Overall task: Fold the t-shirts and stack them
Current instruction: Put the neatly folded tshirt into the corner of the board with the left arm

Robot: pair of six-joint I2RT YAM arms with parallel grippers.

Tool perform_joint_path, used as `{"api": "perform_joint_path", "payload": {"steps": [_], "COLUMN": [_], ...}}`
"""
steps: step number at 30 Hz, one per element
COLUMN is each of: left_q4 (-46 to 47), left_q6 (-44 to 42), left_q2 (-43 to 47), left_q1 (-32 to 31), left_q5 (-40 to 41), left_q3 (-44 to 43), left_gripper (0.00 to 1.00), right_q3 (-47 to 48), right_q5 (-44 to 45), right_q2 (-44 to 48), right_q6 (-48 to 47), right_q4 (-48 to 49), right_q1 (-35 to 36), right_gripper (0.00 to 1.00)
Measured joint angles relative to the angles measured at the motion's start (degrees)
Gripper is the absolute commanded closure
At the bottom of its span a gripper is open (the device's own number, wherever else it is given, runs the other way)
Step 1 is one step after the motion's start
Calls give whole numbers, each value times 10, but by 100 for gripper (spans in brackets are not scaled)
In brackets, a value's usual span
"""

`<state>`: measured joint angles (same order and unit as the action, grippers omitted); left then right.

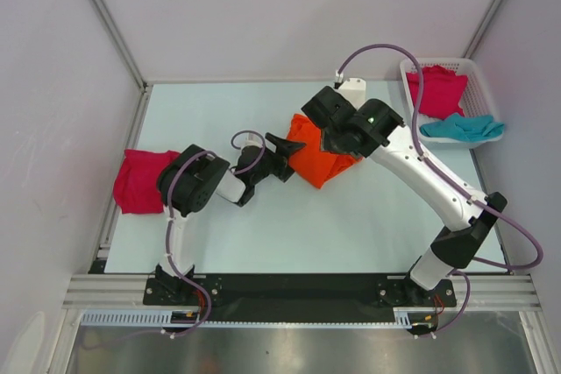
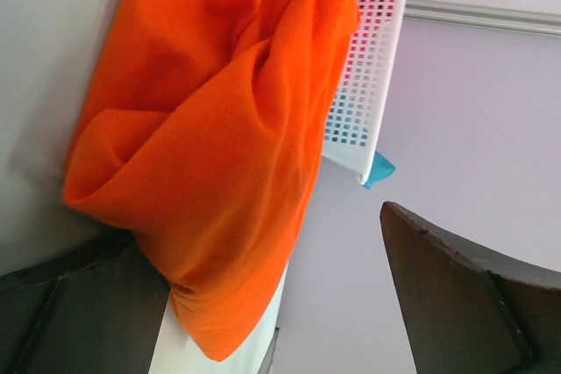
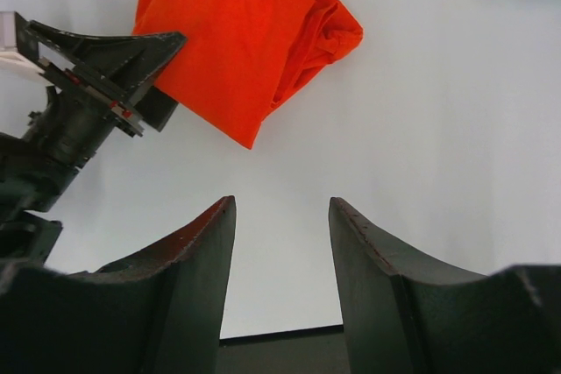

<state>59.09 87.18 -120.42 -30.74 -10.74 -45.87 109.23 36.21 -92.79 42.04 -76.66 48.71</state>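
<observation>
A crumpled orange t-shirt (image 1: 323, 162) lies mid-table. My left gripper (image 1: 294, 157) is open at its left edge; in the left wrist view the orange cloth (image 2: 210, 146) drapes over one finger (image 2: 79, 304) and fills part of the gap, with the other finger (image 2: 473, 295) standing apart. My right gripper (image 1: 329, 133) hovers above the shirt, open with nothing between its jaws (image 3: 282, 203); the orange t-shirt (image 3: 237, 41) lies ahead of it. A folded magenta t-shirt (image 1: 140, 179) rests at the table's left edge. Another magenta t-shirt (image 1: 438, 89) and a teal t-shirt (image 1: 463, 127) lie in the basket.
The white lattice basket (image 1: 478, 72) stands at the back right corner, also seen as a basket wall (image 2: 368, 85) behind the orange cloth. White walls enclose the table on three sides. The left gripper (image 3: 105, 59) shows in the right wrist view beside the shirt.
</observation>
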Motion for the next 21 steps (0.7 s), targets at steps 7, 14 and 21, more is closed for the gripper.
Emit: {"api": "perform_joint_path", "payload": {"steps": [7, 14, 21], "left_q4": [-7, -81, -175], "left_q6": [8, -2, -33], "left_q2": [-34, -61, -97], "left_q1": [-1, -1, 1], "left_q5": [-2, -8, -37], "left_q3": [-57, -122, -203], "left_gripper": [8, 66, 100], "right_q3": [59, 72, 75], "right_q5": [5, 4, -1], "right_q2": [-16, -16, -16], "right_q6": [0, 0, 3], "right_q4": [-2, -2, -3], "right_q1": [10, 14, 15], "right_gripper": [47, 46, 46]}}
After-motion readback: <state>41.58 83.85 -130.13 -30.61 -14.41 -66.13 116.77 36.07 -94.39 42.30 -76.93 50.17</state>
